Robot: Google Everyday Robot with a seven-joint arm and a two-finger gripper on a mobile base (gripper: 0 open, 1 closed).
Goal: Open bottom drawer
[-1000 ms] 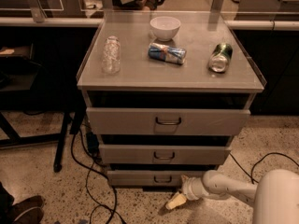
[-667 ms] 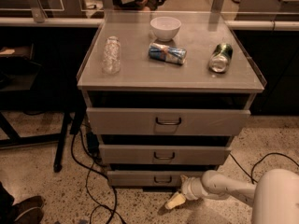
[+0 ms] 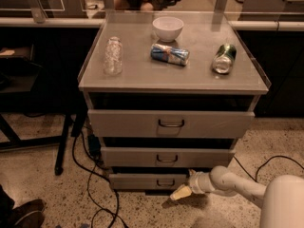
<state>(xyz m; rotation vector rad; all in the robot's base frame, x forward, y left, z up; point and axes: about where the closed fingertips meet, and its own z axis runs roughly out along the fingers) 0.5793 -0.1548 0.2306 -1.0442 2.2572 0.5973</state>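
Three grey sheet-metal drawers stack under the tabletop (image 3: 142, 82), which carries a ribbed clear plastic bottle (image 3: 113, 56) at the left. Low in the frame sits the bottom drawer (image 3: 137, 181), flat-fronted and narrowest, seemingly not yet pulled out. Its thin dark wire handle (image 3: 166, 182) is ungrasped. Just right and below hangs the pale tool (image 3: 179, 193); it is fully open. Judged: approach step. Next it should rise to the handle, hook it, and pull straight out.
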